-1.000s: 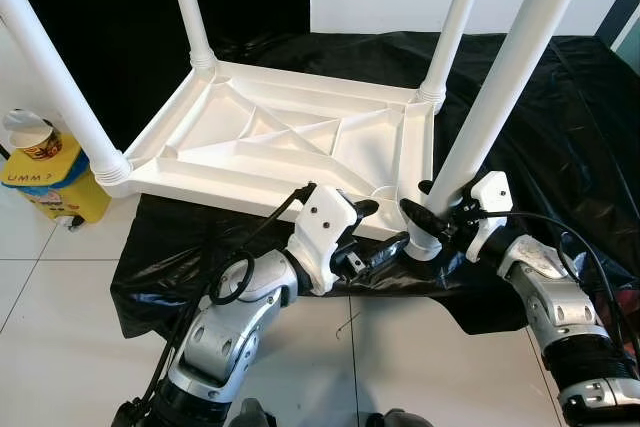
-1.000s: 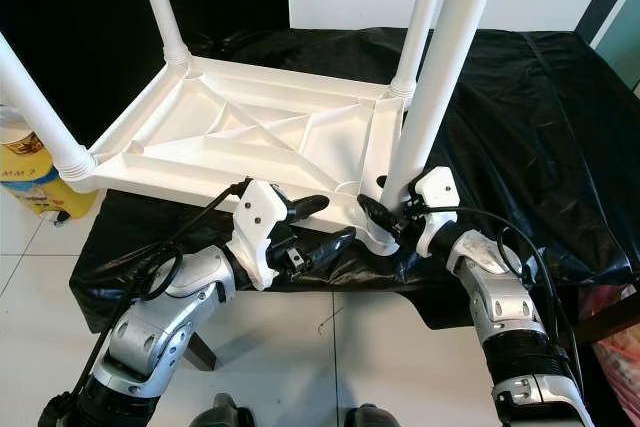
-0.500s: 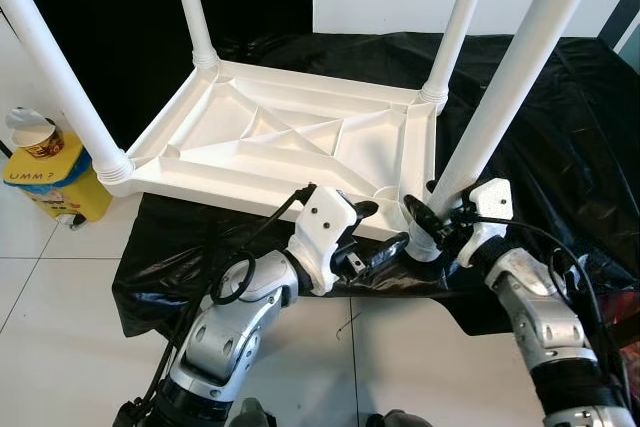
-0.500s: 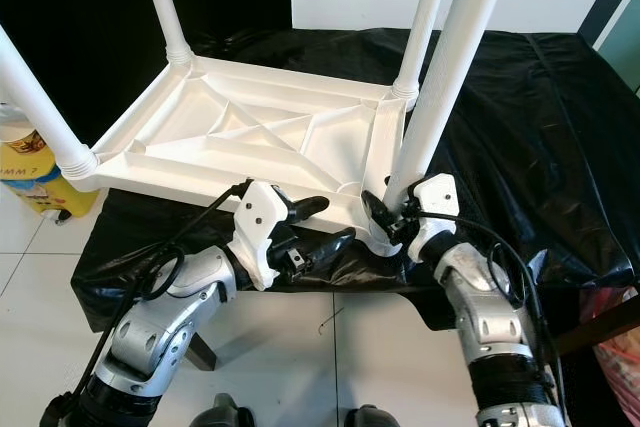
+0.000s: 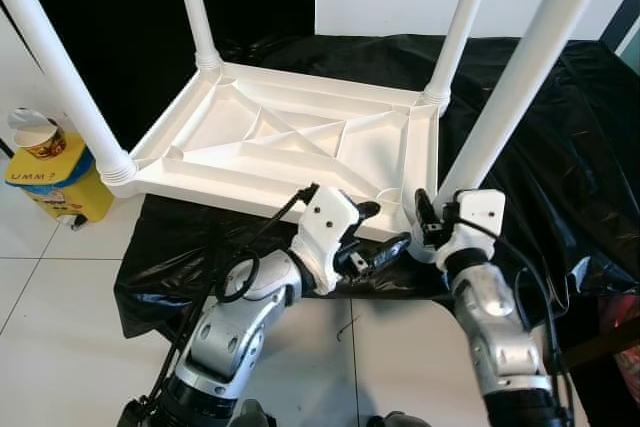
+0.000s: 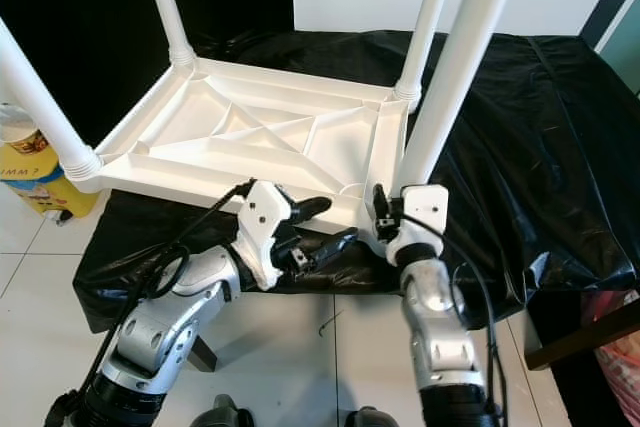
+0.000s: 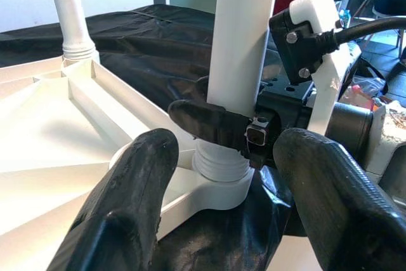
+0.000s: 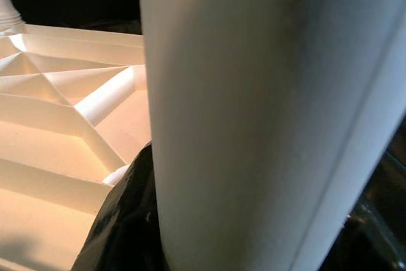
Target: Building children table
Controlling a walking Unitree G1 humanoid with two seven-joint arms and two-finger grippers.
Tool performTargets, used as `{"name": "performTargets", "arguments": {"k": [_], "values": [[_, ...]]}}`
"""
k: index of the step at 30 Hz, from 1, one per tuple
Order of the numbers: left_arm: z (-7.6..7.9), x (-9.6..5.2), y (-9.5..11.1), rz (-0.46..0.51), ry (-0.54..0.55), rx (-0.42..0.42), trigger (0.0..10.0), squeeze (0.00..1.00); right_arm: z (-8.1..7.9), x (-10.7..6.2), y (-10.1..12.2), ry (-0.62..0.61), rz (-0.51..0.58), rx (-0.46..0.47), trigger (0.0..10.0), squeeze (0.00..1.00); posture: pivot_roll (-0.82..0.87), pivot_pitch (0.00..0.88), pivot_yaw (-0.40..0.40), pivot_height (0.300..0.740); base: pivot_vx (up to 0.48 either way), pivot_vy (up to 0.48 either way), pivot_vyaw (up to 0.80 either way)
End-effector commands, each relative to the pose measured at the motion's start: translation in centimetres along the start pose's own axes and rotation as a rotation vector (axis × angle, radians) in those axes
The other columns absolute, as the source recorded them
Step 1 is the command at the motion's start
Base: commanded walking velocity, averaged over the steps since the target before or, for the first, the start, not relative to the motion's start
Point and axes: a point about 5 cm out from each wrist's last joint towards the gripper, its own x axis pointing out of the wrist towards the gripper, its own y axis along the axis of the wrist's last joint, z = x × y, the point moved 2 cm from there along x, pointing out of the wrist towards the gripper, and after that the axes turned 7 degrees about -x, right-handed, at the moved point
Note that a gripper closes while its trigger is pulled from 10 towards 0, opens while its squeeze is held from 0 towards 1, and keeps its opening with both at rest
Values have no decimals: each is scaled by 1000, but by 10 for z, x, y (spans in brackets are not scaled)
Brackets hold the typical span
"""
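The white children's table (image 5: 290, 137) lies upside down on a black sheet, its legs pointing up. My right gripper (image 5: 424, 219) is shut on the near right leg (image 5: 510, 87) just above its ribbed base at the table's front corner. One of its black fingers (image 7: 203, 122) wraps the leg (image 7: 244, 42). In the right wrist view the leg (image 8: 254, 125) stands very close, with the ribbed underside (image 8: 57, 125) behind it. My left gripper (image 5: 380, 230) is open at the table's front edge, just left of that leg base, its fingers (image 7: 136, 188) spread.
A yellow bin (image 5: 50, 172) with a cup on top stands on the white tile floor (image 5: 60, 307) at the left. The black sheet (image 5: 560, 177) hangs over the support's front edge. The other three legs (image 5: 195, 7) rise at the other corners.
My right forearm has swung left, from the lower right to straight below the leg, with its gripper still shut on the leg. The left arm has stayed put.
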Motion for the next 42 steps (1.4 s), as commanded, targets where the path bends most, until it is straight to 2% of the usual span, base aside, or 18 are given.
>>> {"name": "performTargets", "arguments": {"k": [1, 5, 9, 10, 11, 18, 22, 23, 24, 25, 27, 28, 30, 35, 39, 42], "values": [[0, 2, 1, 6, 14, 0, 10000, 0, 4, -8, -22, -32, -105, -19, 10000, 0, -45, 73, -24, 740, 0, 0, 0], [-2, 0, 0, 6, 23, -3, 10000, 0, -4, -9, -14, -24, -75, -34, 10000, 0, -41, 67, -31, 740, 0, 0, 0], [-3, 0, -1, 4, 35, -7, 10000, 0, -5, -8, -11, -11, -62, -42, 10000, 0, -40, 64, -31, 740, 0, 0, 0], [-3, 0, -2, 2, 42, -9, 10000, 0, -6, -8, -10, -11, -59, -47, 10000, 580, -40, 64, -31, 740, 0, 0, 0], [-3, 0, -2, 1, 43, -9, 10000, 0, -6, -7, -8, -1, -52, -50, 10000, 1000, -39, 67, -31, 740, 0, 0, 0], [-3, 1, -4, -6, 43, -4, 10000, 0, 0, -4, -1, 70, -3, -42, 10000, 1000, -43, 70, -30, 740, 0, 0, 0], [-2, 0, -5, -2, 50, 29, 10000, 0, 3, -6, 7, 168, 48, -32, 10000, 1000, -43, 74, -29, 740, 0, 0, 0], [-1, 0, -6, -5, 50, 39, 10000, 0, 7, -7, 10, 231, 64, -26, 10000, 1000, -44, 76, -27, 740, 0, 0, 0], [0, -1, -8, -13, 47, 43, 10000, 0, 9, -8, 12, 315, 78, -30, 10000, 0, -46, 78, -21, 740, 0, 0, 0], [0, -1, -8, -13, 47, 43, 10000, 0, 9, -8, 12, 315, 78, -30, 10000, 0, -46, 78, -21, 740, 0, 0, 0], [-1, -2, -11, -27, 46, 44, 10000, 0, 11, -10, 13, 434, 87, -48, 10000, 0, -44, 78, -16, 740, 0, 0, 0], [-1, -2, -11, -27, 46, 44, 10000, 0, 11, -10, 13, 434, 87, -48, 10000, 0, -44, 78, -16, 740, 0, 0, 0], [-3, -1, -10, -32, 52, 46, 10000, 0, 11, -9, 11, 522, 75, -70, 10000, 0, -39, 77, -14, 740, 0, 0, 0], [-4, 0, -9, -32, 56, 46, 10000, 0, 12, -4, 8, 580, 68, -106, 10000, 0, -38, 73, -11, 740, 0, 0, 0], [-4, 2, -6, -21, 51, 82, 10000, 0, 10, 8, 8, 659, 65, -133, 10000, 0, -34, 65, -16, 740, 0, 0, 0], [-4, 3, -5, -15, 52, 87, 10000, 0, 11, 11, 8, 688, 63, -137, 10000, 0, -42, 66, -21, 740, 0, 0, 0]]}}
